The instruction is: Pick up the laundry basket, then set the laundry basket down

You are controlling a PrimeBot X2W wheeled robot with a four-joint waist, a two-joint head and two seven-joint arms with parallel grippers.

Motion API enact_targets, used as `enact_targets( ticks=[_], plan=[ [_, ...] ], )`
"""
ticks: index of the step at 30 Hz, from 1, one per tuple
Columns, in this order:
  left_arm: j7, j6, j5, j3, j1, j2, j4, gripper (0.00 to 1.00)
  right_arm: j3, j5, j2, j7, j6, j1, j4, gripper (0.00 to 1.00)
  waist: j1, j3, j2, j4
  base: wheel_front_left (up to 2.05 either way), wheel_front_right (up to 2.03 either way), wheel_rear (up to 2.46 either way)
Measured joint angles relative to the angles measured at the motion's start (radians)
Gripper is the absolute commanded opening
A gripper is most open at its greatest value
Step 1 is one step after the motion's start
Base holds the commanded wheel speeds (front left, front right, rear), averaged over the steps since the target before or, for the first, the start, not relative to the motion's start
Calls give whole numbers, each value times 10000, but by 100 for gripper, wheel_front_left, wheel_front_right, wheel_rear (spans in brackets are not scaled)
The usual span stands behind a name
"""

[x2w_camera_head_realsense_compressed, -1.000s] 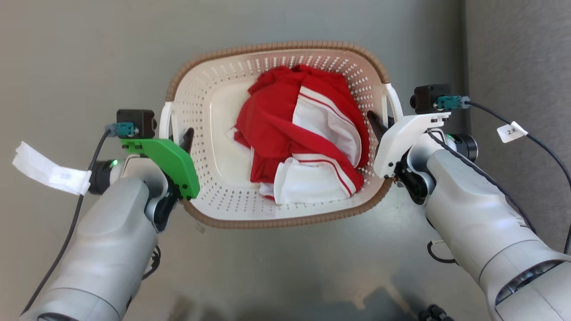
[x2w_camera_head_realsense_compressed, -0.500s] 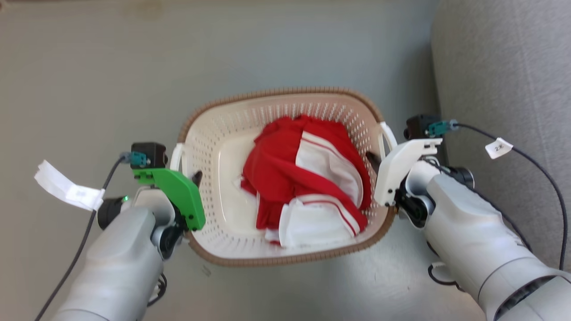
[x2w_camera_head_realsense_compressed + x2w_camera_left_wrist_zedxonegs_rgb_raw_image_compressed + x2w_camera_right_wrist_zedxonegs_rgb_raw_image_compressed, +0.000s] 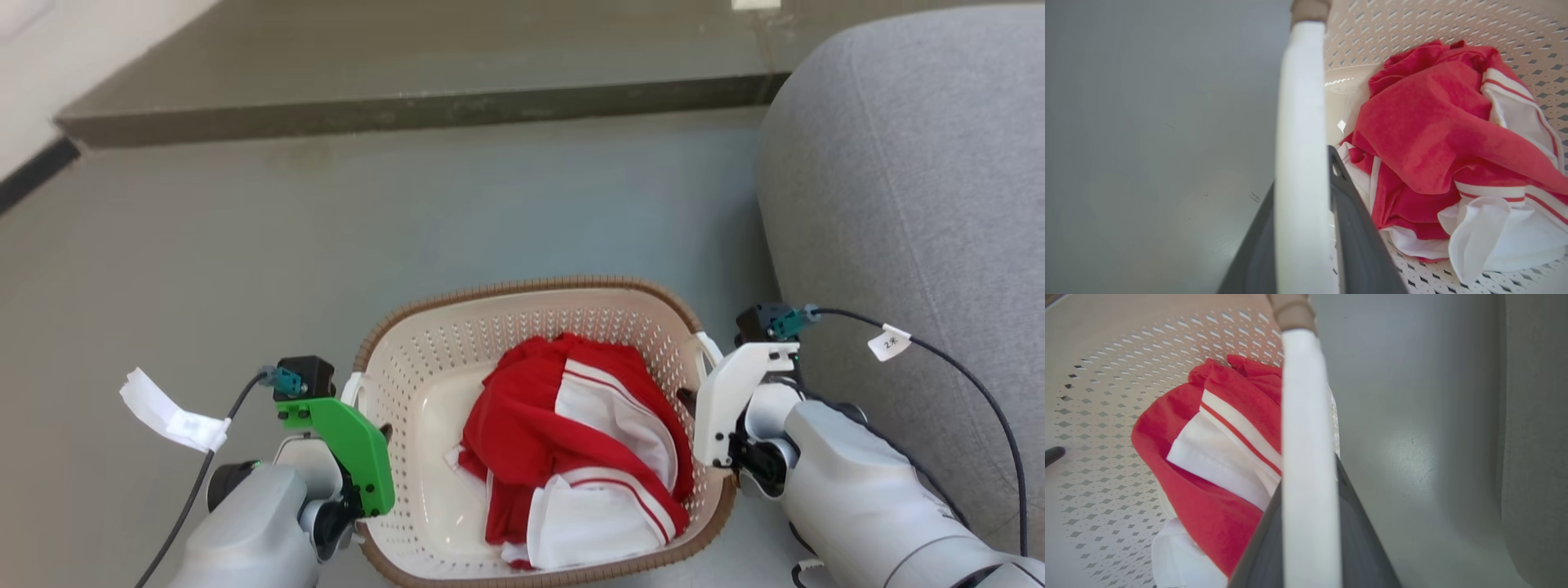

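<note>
While held by both handles [image 3: 709, 347], the laundry basket [image 3: 531, 286] carries red clothes [image 3: 563, 441].
The left gripper [image 3: 1300, 179] and right gripper [image 3: 1308, 473] each have fingers [image 3: 1359, 245] clamped on a handle.

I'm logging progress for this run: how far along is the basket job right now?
Done: both grips look made. The left gripper has its fingers either side of the left handle, the right gripper likewise on the right handle. In hand: the lift, though I cannot tell whether the laundry basket, with red-and-white clothing inside, is off the floor. Left: setting it down, letting go.
</note>
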Motion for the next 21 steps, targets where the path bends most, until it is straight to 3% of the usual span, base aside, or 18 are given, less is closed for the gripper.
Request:
enact_targets(
  ticks=[7, 21],
  plan=[
    [161, 2, -182, -102, 151, 2, 13, 0, 188, 228, -21, 257, 0, 150, -23, 0, 0, -734, 0, -29, 0, 0, 0],
    [284, 2, -481, -303, 281, 21, 61, 0, 435, 410, -44, 437, -6, 304, -67, 0, 0, -1150, 0, -89, 0, 0, 0]
  ],
)
